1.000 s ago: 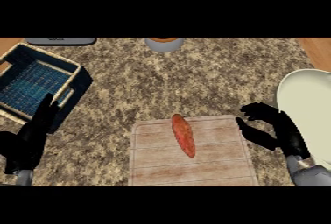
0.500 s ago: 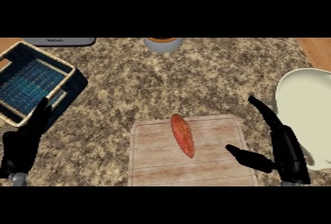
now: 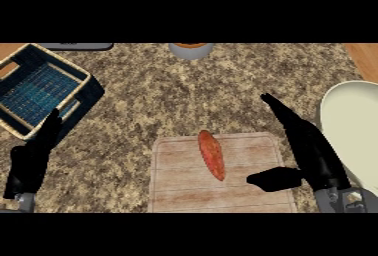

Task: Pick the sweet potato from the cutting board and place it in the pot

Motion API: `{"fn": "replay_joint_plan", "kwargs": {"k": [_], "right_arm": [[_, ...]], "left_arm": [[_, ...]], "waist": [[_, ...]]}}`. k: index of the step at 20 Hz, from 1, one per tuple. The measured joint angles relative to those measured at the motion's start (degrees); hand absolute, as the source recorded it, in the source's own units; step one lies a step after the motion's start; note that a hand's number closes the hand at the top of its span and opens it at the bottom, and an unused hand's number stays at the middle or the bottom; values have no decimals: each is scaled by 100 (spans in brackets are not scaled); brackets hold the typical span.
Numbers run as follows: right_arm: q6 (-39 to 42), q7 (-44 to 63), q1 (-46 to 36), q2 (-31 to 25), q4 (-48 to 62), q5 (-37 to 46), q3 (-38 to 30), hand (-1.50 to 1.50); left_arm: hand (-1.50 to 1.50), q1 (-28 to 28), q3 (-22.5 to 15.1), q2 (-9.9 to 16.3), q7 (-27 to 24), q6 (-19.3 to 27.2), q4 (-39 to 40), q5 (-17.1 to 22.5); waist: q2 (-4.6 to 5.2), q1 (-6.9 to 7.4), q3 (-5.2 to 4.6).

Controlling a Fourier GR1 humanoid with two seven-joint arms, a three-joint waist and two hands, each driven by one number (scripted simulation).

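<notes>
On the cutting board (image 3: 244, 187), sweet potato (image 3: 212, 154) lies lengthwise; both hands' fingers open.

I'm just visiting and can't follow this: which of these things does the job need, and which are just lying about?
For the job:
sweet potato
cutting board
right hand, open beside the board

Lying about:
basket
pale dish
grey container at the far edge, perhaps the pot
left hand, resting

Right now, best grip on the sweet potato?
Probably its thick middle. The sweet potato lies flat and lengthwise on the cutting board, so pinch across its narrow width from above. The open right hand is beside it, to its right.
</notes>
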Motion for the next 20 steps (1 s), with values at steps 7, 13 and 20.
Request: {"fn": "replay_joint_plan", "kwargs": {"k": [7, 13, 20], "right_arm": [[1543, 1351, -1150, 427, 774, -695, 441, -150], [2133, 1661, -1893, 933, 1688, -1424, 498, -150], [2447, 1704, -2511, 1370, 2642, -1718, 531, -150]], "left_arm": [[0, -52, 56, 28, 46, -108, -2, -13], [0, -77, 103, -8, 160, -136, -94, -38], [0, 54, 161, -92, 152, -158, -160, -137]], "waist": [[16, 94, -3], [14, 62, 2], [7, 16, 5]]}}
